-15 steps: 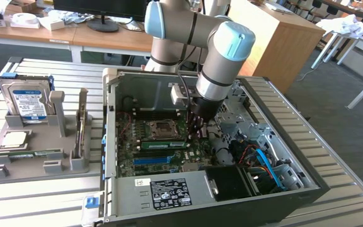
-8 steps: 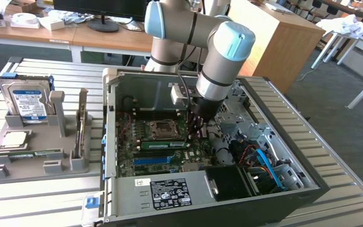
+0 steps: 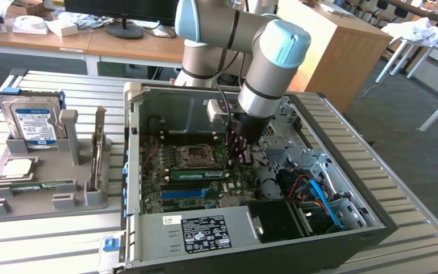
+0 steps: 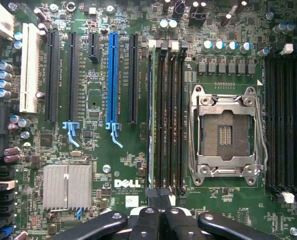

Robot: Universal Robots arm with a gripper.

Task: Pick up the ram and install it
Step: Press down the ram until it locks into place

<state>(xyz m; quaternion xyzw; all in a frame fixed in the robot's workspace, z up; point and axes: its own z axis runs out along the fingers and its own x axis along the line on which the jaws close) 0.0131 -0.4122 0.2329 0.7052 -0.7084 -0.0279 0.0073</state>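
Room: office space, wooden desks and a dark monitor behind, white-legged tables off to the exterior view's right.
Counter (image 3: 44, 240): ribbed metal slats carrying an open computer case (image 3: 356, 188) and, to the case's left in the exterior view, a grey holder tray (image 3: 44, 200).
Motherboard (image 4: 93, 90): green, lying flat in the case; empty processor socket (image 4: 226, 132) with its metal frame, a blue expansion slot (image 4: 112, 80), a silver heatsink (image 4: 67, 186) by the printed brand name.
Arm (image 3: 268, 68): grey with pale blue caps, reaching straight down into the case from above, right over the motherboard.
Gripper (image 4: 159, 200): dark, low over the motherboard beside the socket, its black linkages fanned out just behind.
Jaws: drawn together, tips meeting over the end of the memory slots; they pinch nothing there.
Ram (image 4: 151, 115): and there it is, a thin green stick standing on edge in the outermost memory slot (image 4: 161, 115), on the side away from the socket, running the slot's full length; the exterior view shows it (image 3: 198, 174) lying just below the socket.
Hard drive (image 3: 35, 123): blue-labelled, upright at the far end of the tray, well apart from the case.
Processor chip (image 3: 18, 166): square, silver, flat on the tray below the drive.
Second stick (image 3: 32, 185): green, lying in a groove of the tray, near the chip.
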